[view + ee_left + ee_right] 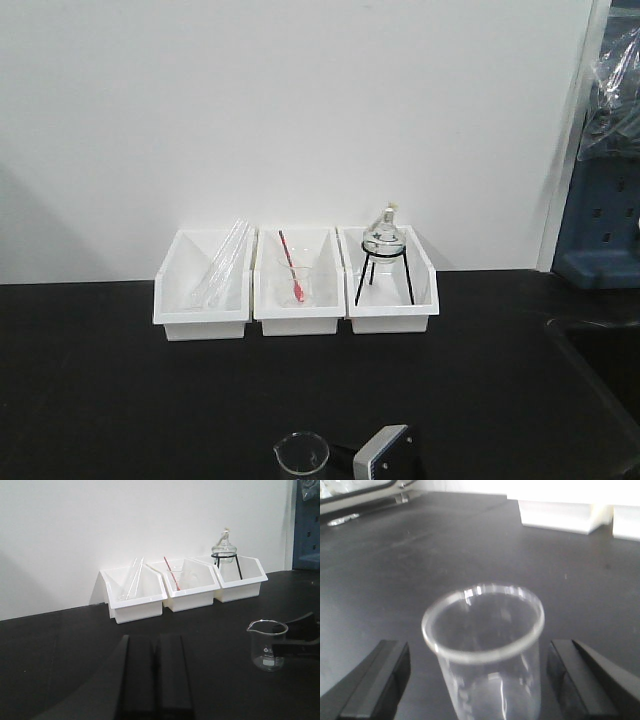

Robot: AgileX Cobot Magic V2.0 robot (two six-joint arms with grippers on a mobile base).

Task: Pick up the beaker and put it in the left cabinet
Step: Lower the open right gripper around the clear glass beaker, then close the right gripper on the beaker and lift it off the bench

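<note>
Straddling the beaker: the right gripper (482, 690) has its jaws spread wide, one dark finger at the beaker's (485, 645) 9 o'clock and one at its 3 o'clock. There is a clear gap on each side, and nothing is clamped.
Beaker's place: it stands upright on the black bench top (120, 380), at 6 o'clock in the front view, well apart from the three white bins (297, 285) toward 12 o'clock.
Left gripper (155, 650): the fingers are pressed together and empty, well above the bench.
Risk: the glass looks smooth and light. If one finger arrives first, it could shove or tip the beaker. A weak pinch could let it slide out on the lift.
Further risk: the carry to the left cabinet ends over the left white bin's rim, so a knock on that edge is possible.
Hidden: the beaker's base is cut off in the front and right wrist views. The right wrist view is blurred, so no markings are readable there.
</note>
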